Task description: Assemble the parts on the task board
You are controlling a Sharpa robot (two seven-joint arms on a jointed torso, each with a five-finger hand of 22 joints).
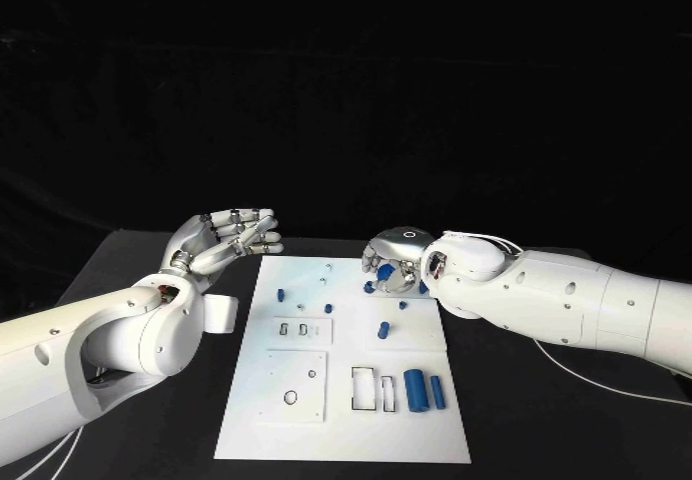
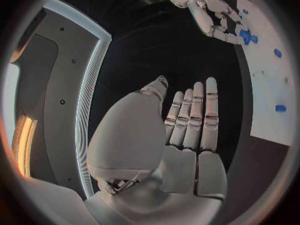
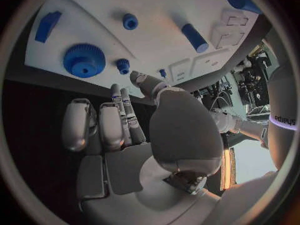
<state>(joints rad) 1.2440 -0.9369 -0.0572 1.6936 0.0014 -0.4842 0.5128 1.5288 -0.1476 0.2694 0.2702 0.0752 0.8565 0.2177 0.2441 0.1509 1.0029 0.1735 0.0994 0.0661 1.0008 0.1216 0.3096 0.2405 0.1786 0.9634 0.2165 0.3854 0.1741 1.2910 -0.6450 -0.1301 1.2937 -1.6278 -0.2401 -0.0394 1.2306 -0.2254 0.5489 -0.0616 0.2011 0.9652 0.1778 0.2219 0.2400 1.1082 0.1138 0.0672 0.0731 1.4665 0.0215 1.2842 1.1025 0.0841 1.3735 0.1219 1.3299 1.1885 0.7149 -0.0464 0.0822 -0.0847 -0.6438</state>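
Observation:
The white task board [image 1: 346, 420] lies in the middle of the black table. My right hand [image 1: 397, 262] hovers over its far right corner with nothing in it, some fingers bent and others straight [image 3: 128, 115]. Just beyond those fingers a blue gear [image 3: 84, 60] lies on the board, apart from them. Small blue pegs [image 3: 130, 21] and a blue cylinder [image 3: 195, 37] lie farther in on the board. My left hand [image 1: 231, 237] is raised beside the board's far left corner, fingers straight [image 2: 195, 117] and holding nothing. Two larger blue cylinders [image 1: 426, 390] lie near the board's right edge.
The board carries raised white plates with rectangular slots [image 1: 372, 390] and small holes [image 1: 291, 397]. Short blue pegs [image 1: 280, 295] stand in its far left part. Black table [image 1: 173, 300] surrounds the board. A thin cable [image 1: 606, 385] runs under my right arm.

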